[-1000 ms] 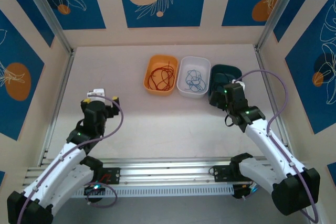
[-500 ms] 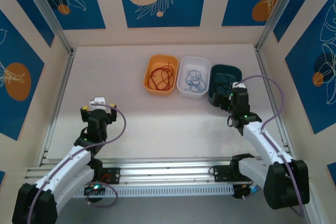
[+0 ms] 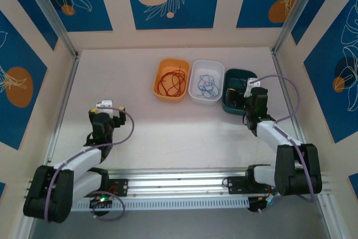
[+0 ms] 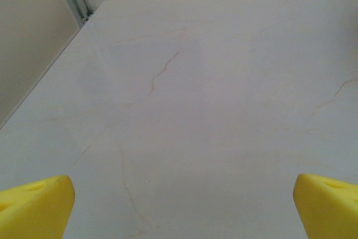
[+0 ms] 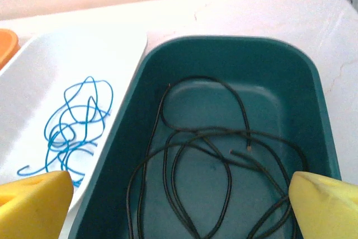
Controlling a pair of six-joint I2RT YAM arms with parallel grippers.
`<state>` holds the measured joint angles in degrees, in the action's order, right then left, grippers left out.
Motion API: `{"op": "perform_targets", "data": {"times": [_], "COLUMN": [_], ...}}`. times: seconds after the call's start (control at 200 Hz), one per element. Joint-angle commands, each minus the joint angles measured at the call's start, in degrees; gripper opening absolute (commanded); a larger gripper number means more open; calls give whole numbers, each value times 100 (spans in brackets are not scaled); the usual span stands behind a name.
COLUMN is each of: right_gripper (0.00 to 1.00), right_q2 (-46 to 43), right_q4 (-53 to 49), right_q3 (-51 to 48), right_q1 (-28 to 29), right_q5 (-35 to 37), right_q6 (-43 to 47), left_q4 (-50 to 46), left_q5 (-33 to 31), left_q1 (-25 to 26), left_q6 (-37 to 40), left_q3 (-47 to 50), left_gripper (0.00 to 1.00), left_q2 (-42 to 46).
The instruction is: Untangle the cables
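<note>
Veined pale table (image 3: 168,130) bears rounded trays (image 5: 224,47) of thin looped cables (image 3: 172,82); left fingers (image 4: 33,208) and right fingers (image 5: 33,201) splayed.

- Top external looked down from high behind the rig, over the whole tabletop (image 3: 168,121).
- Left wrist sat low and close over bare tabletop, facing its left edge.
- Right wrist looked closely into the teal tray (image 5: 313,99), which the overhead also covered.

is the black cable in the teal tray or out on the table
In the tray. The black cable lies in loose loops on the floor of the teal tray, inside its walls.
</note>
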<state>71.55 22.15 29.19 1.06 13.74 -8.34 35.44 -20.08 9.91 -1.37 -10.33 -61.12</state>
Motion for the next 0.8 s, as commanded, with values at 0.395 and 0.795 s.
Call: {"op": "perform_targets", "data": {"times": [0.395,0.795], "right_gripper": [99,99], "right_q2": [113,-199], "right_q4": [924,1158], "right_q3": [-164,-717], "right_q1": [-398,-346], "right_q5": [-429,-811], "right_q6": [241,91], "left_q4": [1975,3262], "left_q5": [1036,1330], "left_q1": [-342,-596], "left_q6": [250,233], "left_q3": [-249,-254], "left_gripper": [100,100], "left_q2": [-1382,-2584]}}
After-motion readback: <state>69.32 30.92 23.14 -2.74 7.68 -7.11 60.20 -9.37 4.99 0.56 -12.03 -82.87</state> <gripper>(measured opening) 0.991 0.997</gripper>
